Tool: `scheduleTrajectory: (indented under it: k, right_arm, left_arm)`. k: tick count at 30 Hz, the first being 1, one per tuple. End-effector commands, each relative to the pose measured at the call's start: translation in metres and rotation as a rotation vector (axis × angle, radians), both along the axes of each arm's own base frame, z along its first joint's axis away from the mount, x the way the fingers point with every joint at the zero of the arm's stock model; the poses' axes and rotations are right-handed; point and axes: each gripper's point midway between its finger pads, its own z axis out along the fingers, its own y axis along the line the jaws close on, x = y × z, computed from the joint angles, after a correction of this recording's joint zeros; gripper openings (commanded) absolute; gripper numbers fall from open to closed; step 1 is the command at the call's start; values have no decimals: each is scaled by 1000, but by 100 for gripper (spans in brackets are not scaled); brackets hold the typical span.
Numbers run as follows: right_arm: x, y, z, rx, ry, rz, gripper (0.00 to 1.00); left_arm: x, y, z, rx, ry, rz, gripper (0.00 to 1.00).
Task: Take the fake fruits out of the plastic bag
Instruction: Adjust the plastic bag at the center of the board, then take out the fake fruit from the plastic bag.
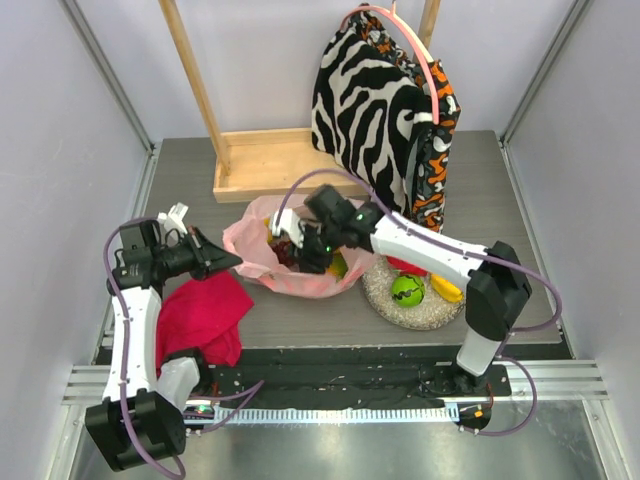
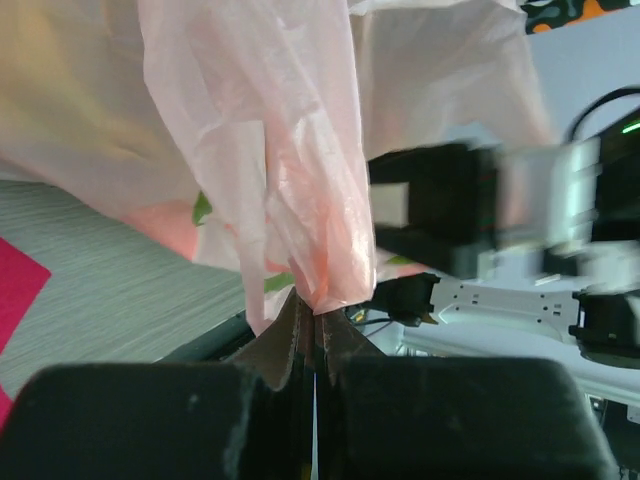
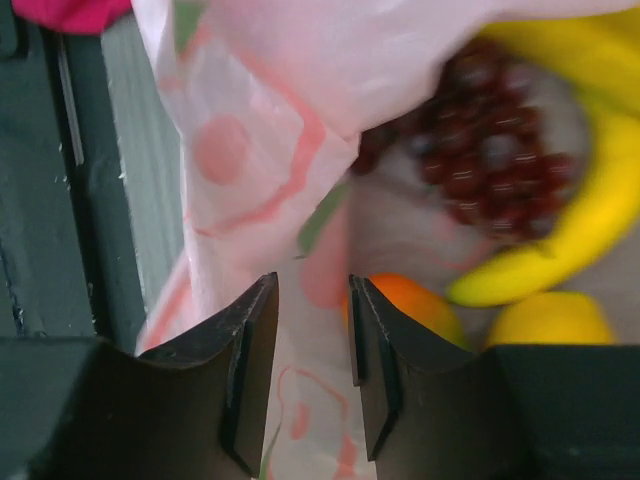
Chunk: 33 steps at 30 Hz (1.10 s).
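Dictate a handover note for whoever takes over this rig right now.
Left gripper: shut on the pink plastic bag's edge, holding it up.
Right gripper: at the bag mouth, jaws narrow with film between them; grip unclear.
Done: small watermelon, red fruit and yellow fruit lie on the round plate.
Left: grapes, banana, orange and lemon are in the bag.

Thin plastic bag (image 2: 280, 150) — translucent, crinkled.

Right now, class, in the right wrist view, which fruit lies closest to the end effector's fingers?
The orange, right beside one finger; the grapes, banana and lemon lie farther off.
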Motion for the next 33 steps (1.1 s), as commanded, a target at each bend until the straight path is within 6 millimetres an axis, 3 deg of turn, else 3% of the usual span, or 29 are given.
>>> scheduleTrajectory:
  k: [1,2,3,4,8,12,13,16,21,24,33]
  right_arm:
    - [-46,-4,11,43,-79,77,41]
    - [-57,-7,7,39,-77,82,45]
    - [-65,-16,-9,8,-61,58,46]
    - [-65,-17,1,44,-64,16,48]
    - [-61,-24,-12,7,-84,7,54]
    - [-20,-13,-7,13,-88,-126,54]
    - [-4,-5,7,43,-112,-155,54]
    - [39,2,9,33,-172,-254,54]
    - [101,-15,-22,-34,-179,-441,54]
    - [117,-27,-41,-64,-143,-504,54]
    - [120,-21,-79,-122,-103,-488,57]
  left_arm:
    - [-7,-4,12,-21,-43,-17,0]
    - [-8,-3,9,-13,-37,-9,0]
    - [-8,-2,5,-3,-34,-1,0]
    - [-10,-2,-2,3,-19,7,0]
    - [-13,3,-22,38,19,51,0]
    - [-21,2,-26,50,35,51,0]
    - [-23,2,-26,55,33,46,0]
    - [-27,2,-31,66,36,50,0]
    - [-27,3,-32,71,26,58,0]
    - [-27,3,-30,73,17,56,0]
    - [-27,3,-31,67,11,62,0]
